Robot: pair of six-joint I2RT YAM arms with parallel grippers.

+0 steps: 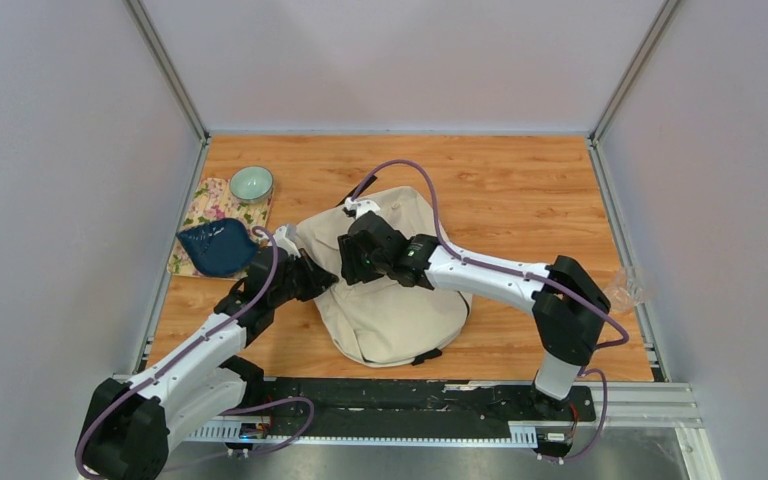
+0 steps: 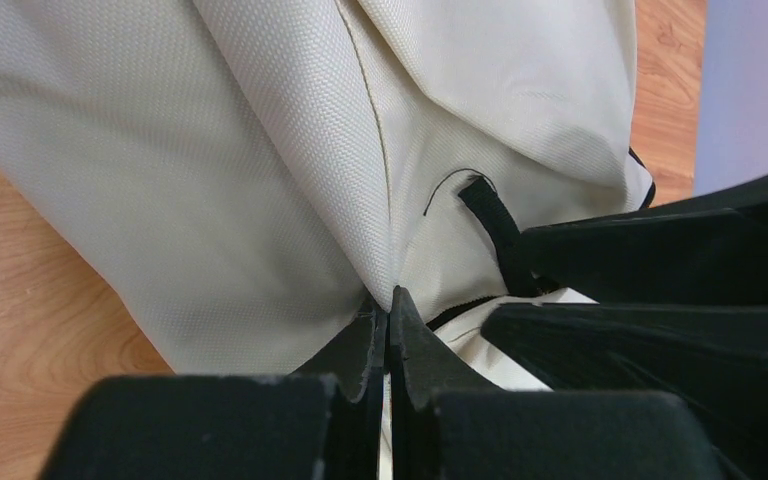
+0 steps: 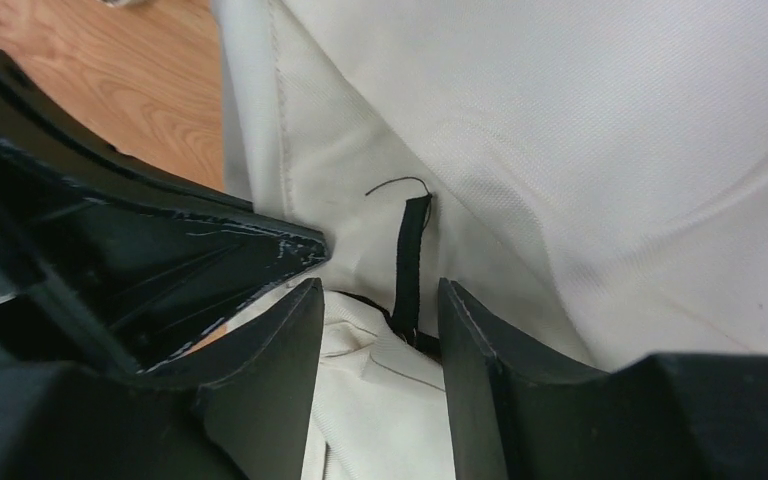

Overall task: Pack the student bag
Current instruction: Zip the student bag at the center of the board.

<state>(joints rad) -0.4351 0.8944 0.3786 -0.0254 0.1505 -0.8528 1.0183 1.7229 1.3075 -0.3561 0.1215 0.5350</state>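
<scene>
The left end effector (image 2: 388, 308) is pinched tight on a fold of the student bag (image 1: 390, 310). The right end effector (image 3: 380, 320), fingers apart, straddles its black zipper pull (image 3: 410, 250). The one bag lies mid-counter (image 1: 520, 190). One blue dish (image 1: 217, 248) and one green bowl (image 1: 251, 183) sit outside on one floral mat (image 1: 203, 205), so packing looks barely begun.

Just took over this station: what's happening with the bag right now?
Both arms are working on the student bag mid-table. The left claw is shut on a fold of its cream fabric. The right claw is open, straddling a black pull tab, not yet gripping it.
</scene>
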